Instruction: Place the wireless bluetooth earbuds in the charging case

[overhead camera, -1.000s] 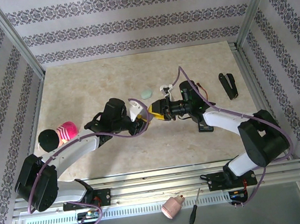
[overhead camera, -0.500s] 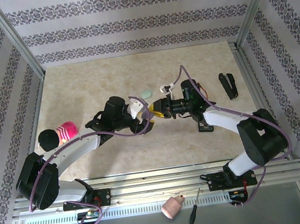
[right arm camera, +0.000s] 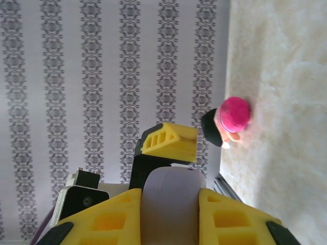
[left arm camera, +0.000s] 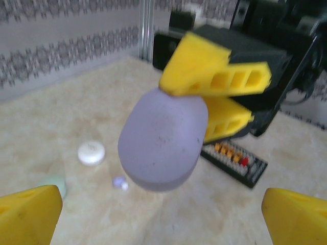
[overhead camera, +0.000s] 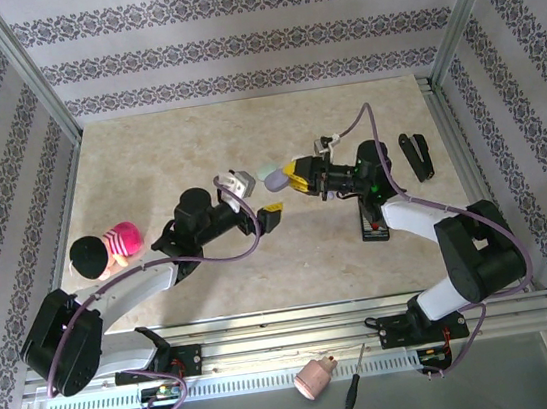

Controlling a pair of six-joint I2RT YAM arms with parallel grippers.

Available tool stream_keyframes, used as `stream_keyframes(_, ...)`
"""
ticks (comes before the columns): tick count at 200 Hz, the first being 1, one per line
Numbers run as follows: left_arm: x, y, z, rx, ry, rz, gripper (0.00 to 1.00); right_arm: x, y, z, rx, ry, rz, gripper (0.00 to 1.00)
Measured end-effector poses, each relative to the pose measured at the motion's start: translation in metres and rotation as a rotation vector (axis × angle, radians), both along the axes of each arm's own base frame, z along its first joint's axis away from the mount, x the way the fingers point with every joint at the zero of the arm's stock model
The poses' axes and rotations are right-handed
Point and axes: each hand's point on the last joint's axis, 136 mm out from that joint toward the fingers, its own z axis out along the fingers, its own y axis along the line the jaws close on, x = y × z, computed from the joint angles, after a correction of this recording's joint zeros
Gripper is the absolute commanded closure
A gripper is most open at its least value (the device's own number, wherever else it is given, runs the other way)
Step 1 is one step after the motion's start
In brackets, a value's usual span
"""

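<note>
In the top view the right gripper reaches toward the middle of the table and is clamped on a pale lilac charging case, which it holds up off the surface. The left gripper sits just beside it with its jaws spread wide and holds nothing. A black remote lies under the right arm, and a pink toy with a black cap lies well off to the left.

From the left wrist, the lilac charging case hangs in mid-air, pinched at one end by the right gripper. The case looks shut. The left gripper has its two tips far apart at the bottom corners, clear of the case. On the table below lie a round white disc, a tiny lilac earbud and a mint green piece, which could be a bud or a case. None of them is in the case.

From the right wrist, the right gripper is narrow around the case. One finger of the left gripper stands just beyond it.

The main risk is the hold. The case is smooth, rounded and gripped only at one end, so it could pivot or squirt out if the left jaws close off-centre. A dropped case could scatter the things beneath. The lid also has to be opened before any bud can go in.
</note>
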Motion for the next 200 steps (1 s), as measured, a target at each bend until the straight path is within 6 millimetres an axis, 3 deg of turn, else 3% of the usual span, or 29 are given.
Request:
stream_keyframes(18,0.003,-0.003,0.015,-0.051,-0.073,-0.005,0.00,0.000,-0.002,0.010,0.053,0.001,-0.013,0.79)
stream_keyframes(107,0.001,-0.012,0.045,-0.183,-0.282,-0.060,0.09,0.001,-0.009,0.038,0.210,0.040,-0.046,0.80)
stream_keyframes(143,0.000,-0.017,0.046,-0.207,-0.325,-0.086,0.16,-0.004,-0.011,0.051,0.233,0.023,-0.046,0.81)
stream_keyframes(200,0.002,-0.022,0.042,-0.231,-0.340,-0.107,0.24,-0.004,-0.012,0.055,0.243,0.024,-0.052,0.81)
